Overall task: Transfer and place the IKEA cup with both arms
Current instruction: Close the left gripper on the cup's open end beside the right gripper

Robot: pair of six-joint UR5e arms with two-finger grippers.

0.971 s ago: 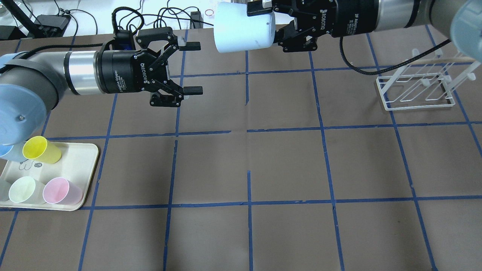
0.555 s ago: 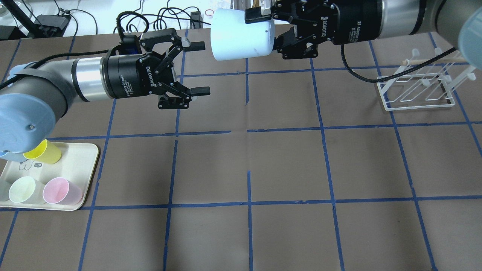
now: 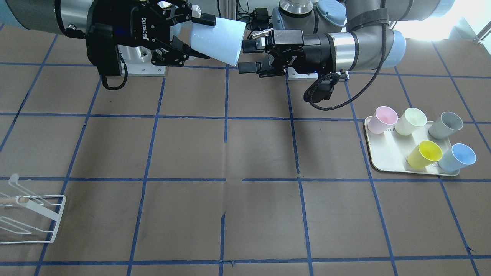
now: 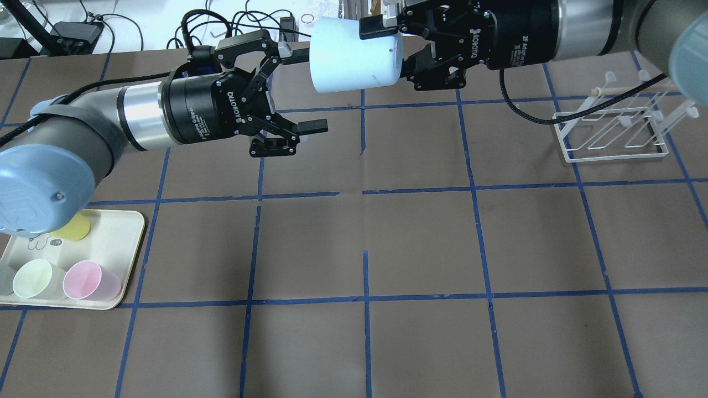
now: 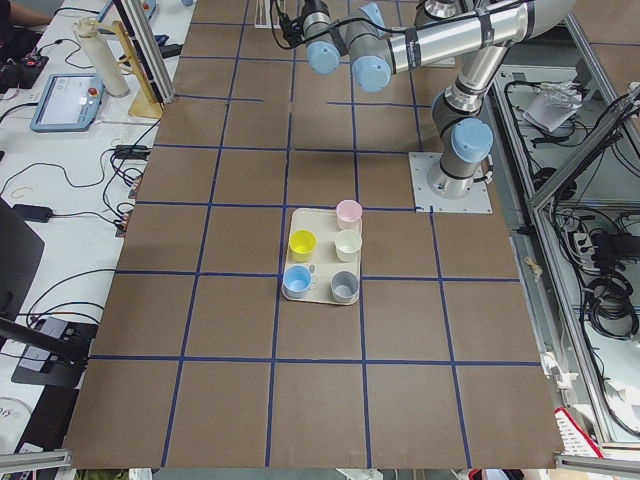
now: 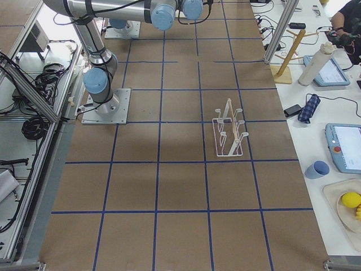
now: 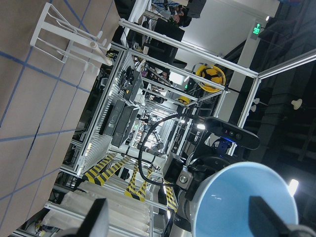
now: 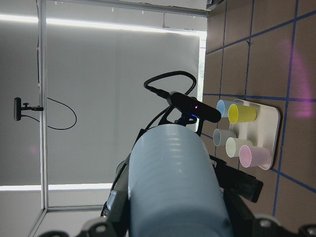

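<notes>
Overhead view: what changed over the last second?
The left gripper, open, moved right toward the cup's mouth and is almost at it; nothing taken or released. The left arm now hides most of the yellow cup. The right gripper stayed shut on the cup, barely shifting; the tray and rack stayed put.

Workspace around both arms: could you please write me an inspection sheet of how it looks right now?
Surface: table covered in brown paper with a blue tape grid.
Job's things: IKEA cup held sideways in the air, above the table.
Clutter: tray holding five cups; white wire rack.
Claws: right claw shut on the IKEA cup; left claw open, facing the cup's mouth.
Cables: black cable hanging below the right wrist.
Surroundings: teach pendant on a side bench.
</notes>
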